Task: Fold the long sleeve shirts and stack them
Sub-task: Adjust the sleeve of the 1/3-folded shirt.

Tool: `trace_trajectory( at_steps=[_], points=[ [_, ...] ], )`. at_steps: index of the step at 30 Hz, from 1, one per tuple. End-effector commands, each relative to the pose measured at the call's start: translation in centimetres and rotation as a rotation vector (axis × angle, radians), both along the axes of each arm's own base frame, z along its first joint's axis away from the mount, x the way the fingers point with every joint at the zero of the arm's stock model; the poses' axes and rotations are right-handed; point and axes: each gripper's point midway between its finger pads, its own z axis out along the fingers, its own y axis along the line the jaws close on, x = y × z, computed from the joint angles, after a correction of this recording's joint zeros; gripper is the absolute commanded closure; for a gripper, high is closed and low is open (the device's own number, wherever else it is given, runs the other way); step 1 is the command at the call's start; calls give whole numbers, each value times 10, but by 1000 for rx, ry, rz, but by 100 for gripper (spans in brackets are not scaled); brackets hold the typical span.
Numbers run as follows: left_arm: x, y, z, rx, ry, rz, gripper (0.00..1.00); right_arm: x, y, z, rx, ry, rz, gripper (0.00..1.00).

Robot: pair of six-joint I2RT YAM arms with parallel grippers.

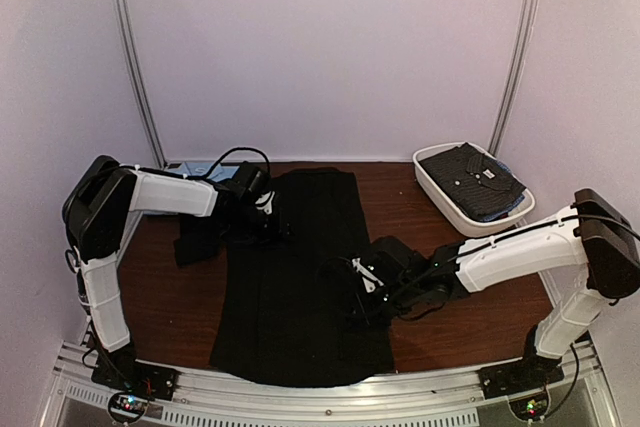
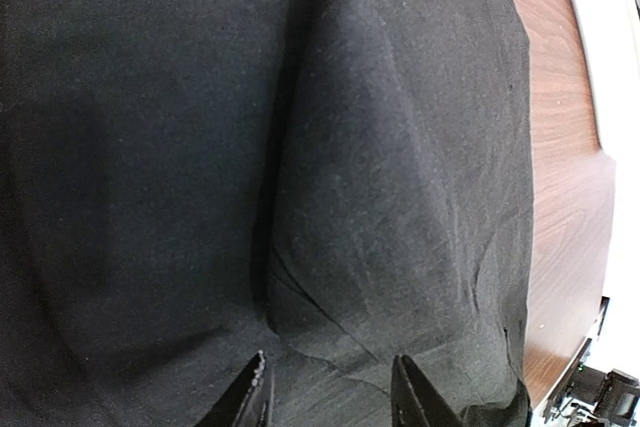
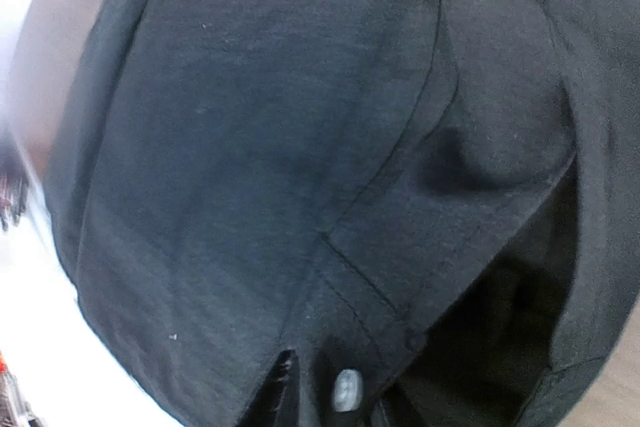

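While the right claw [image 1: 358, 287] pinches the black shirt [image 1: 290, 297], flat on the table [image 1: 460, 282], at 4 o'clock, the left claw [image 1: 268, 211] at 10 o'clock touches it — gripping or not, I cannot tell — so a weak pinch could slip and bunch it

A lab test booth: plain white panels [image 1: 320, 47] close round the wooden table [image 1: 400, 207] (metal mounting rail [image 1: 330, 392] along its near edge).

You've got the spread shirt [image 1: 290, 277] lying down the middle of the surface [image 1: 165, 297], running from far edge to near edge. Back right, well apart, sits the tub [image 1: 445, 207], with folded shirts [image 1: 472, 180] inside.
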Motion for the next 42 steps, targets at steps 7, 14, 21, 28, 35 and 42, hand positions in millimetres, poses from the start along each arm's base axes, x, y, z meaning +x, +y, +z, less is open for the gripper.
trace_trajectory(
  at_steps=[7,14,21,28,35,42],
  points=[
    [7,-1,25,-31,-81,-34,59,-21,22,45,194,131,145,100],
    [6,-3,22,-42,-76,-43,59,-24,15,64,268,155,138,100],
    [5,-5,20,-46,-69,-56,59,-30,7,45,247,192,122,100],
    [6,-4,19,-41,-71,-54,59,-25,2,42,176,152,122,56],
    [5,-13,32,-50,-116,-95,59,10,-37,37,68,65,-55,50],
    [-3,-47,37,-72,-126,-174,60,3,-32,8,69,135,-98,64]
  ],
)
